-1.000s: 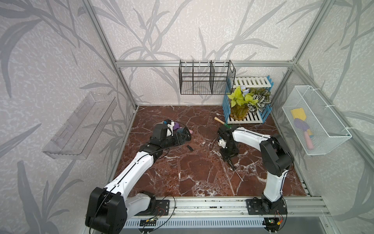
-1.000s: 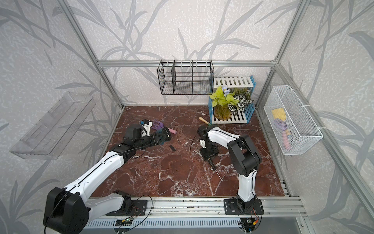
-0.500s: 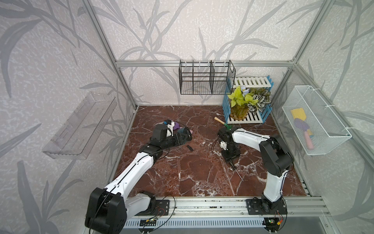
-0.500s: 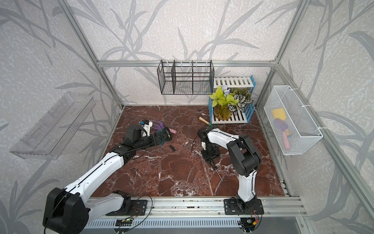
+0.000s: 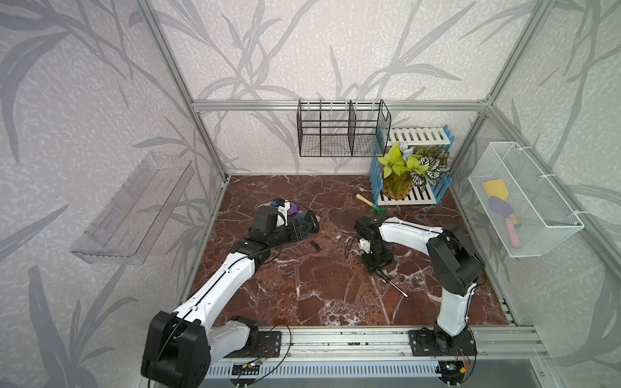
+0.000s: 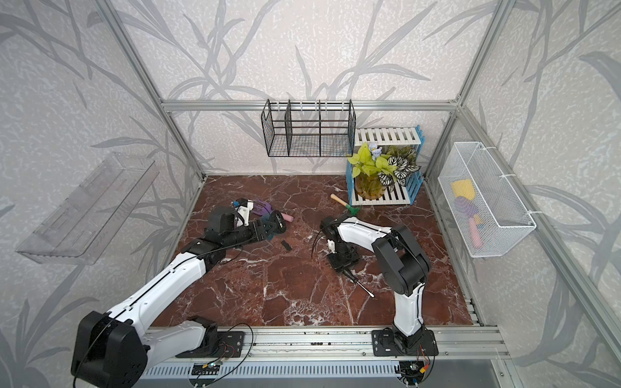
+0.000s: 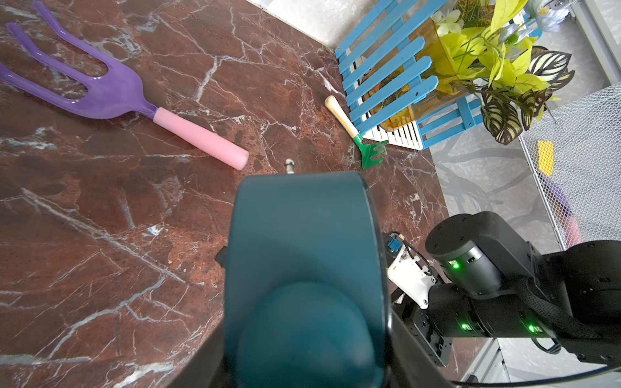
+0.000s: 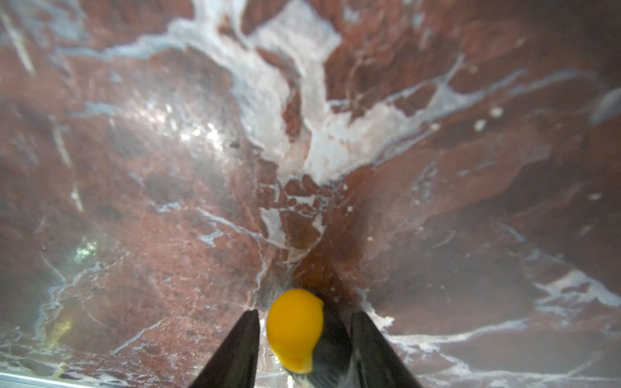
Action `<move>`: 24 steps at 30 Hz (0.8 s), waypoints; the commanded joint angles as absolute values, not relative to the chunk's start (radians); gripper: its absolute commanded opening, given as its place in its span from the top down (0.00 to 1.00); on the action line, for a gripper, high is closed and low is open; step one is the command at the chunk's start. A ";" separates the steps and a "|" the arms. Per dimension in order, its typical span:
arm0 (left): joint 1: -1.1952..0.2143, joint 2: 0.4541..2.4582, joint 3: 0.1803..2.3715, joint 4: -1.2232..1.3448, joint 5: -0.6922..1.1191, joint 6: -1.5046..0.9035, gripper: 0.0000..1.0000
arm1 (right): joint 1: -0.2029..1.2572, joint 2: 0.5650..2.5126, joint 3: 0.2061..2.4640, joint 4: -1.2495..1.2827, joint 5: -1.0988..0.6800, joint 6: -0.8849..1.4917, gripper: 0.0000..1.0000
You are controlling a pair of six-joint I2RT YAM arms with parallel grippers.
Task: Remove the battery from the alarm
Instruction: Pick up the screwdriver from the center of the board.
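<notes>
In both top views the left gripper [image 5: 298,229] [image 6: 267,229] was seen clamped on the alarm [image 5: 307,224] [image 6: 277,224], held at its fingertips. A purple fork [image 6: 260,205] lay just beside it on the table [image 5: 319,295]. A small black plate [image 5: 315,245] [image 6: 286,245] lay near, on the side toward the right gripper [image 5: 378,262] [image 6: 343,259]. The right gripper stood well apart from the alarm, low over the handle of a screwdriver [image 5: 396,288] [image 6: 362,288], whose shaft stuck out past it. The battery could not be made out in any view. In the left wrist view the alarm [image 7: 302,262] filled the space between the jaws, its teal side toward the camera. The fork [image 7: 100,84] and a green rake [image 7: 368,153] were seen beyond the fingertips. In the right wrist view the yellow end of the screwdriver [image 8: 295,329] sat between the fingers [image 8: 240,349], close to both. Whether it was gripped or merely flanked could not be told.
</notes>
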State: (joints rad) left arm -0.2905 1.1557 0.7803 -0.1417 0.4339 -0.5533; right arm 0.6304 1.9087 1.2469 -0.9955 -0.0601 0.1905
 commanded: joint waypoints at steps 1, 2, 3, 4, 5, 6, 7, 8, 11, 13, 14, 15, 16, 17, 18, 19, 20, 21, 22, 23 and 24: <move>-0.286 1.136 0.781 -0.083 0.454 -0.551 0.89 | 0.651 1.914 1.233 -1.028 -0.047 0.190 0.52; -0.286 1.136 0.782 -0.084 0.454 -0.551 0.89 | 0.657 1.910 1.236 -1.038 -0.046 0.188 0.52; -0.285 1.134 0.783 -0.086 0.454 -0.550 0.89 | 0.662 1.907 1.236 -1.047 -0.045 0.185 0.52; -0.285 1.133 0.782 -0.085 0.454 -0.549 0.89 | 0.669 1.902 1.236 -1.057 -0.045 0.185 0.52; -0.286 1.134 0.782 -0.086 0.454 -0.549 0.89 | 0.674 1.894 1.234 -1.062 -0.044 0.186 0.52; -0.285 1.133 0.781 -0.086 0.454 -0.549 0.88 | 0.679 1.885 1.234 -1.070 -0.043 0.189 0.51; -0.285 1.132 0.781 -0.084 0.454 -0.550 0.88 | 0.684 1.879 1.232 -1.075 -0.042 0.193 0.51; -0.285 1.132 0.780 -0.084 0.454 -0.549 0.89 | 0.687 1.872 1.234 -1.078 -0.039 0.195 0.51; -0.285 1.134 0.779 -0.081 0.456 -0.551 0.89 | 0.698 1.862 1.243 -1.097 -0.025 0.199 0.51; -0.285 1.134 0.778 -0.077 0.458 -0.552 0.89 | 0.705 1.856 1.248 -1.104 -0.015 0.201 0.51; -0.286 1.133 0.777 -0.077 0.459 -0.552 0.88 | 0.710 1.855 1.250 -1.103 -0.009 0.200 0.52; -0.285 1.133 0.777 -0.077 0.459 -0.552 0.89 | 0.714 1.855 1.249 -1.103 -0.003 0.199 0.53; -0.286 1.133 0.775 -0.074 0.460 -0.553 0.89 | 0.717 1.857 1.246 -1.100 0.005 0.199 0.54; -0.286 1.133 0.775 -0.073 0.460 -0.554 0.88 | 0.720 1.860 1.243 -1.096 0.009 0.198 0.55; -0.285 1.131 0.773 -0.074 0.462 -0.554 0.88 | 0.720 1.870 1.240 -1.098 0.006 0.198 0.55; -0.285 1.130 0.774 -0.076 0.462 -0.553 0.89 | 0.723 1.872 1.239 -1.096 0.003 0.198 0.55; -0.285 1.127 0.774 -0.077 0.461 -0.553 0.89 | 0.727 1.874 1.235 -1.092 -0.004 0.197 0.55; -0.285 1.126 0.773 -0.081 0.460 -0.552 0.88 | 0.732 1.874 1.232 -1.088 -0.007 0.197 0.55; -0.285 1.123 0.773 -0.082 0.460 -0.552 0.89 | 0.736 1.875 1.232 -1.088 -0.009 0.197 0.54; -0.286 1.121 0.772 -0.083 0.460 -0.552 0.89 | 0.738 1.877 1.232 -1.088 -0.010 0.196 0.54; -0.285 1.120 0.771 -0.082 0.460 -0.552 0.88 | 0.739 1.882 1.233 -1.087 -0.013 0.195 0.54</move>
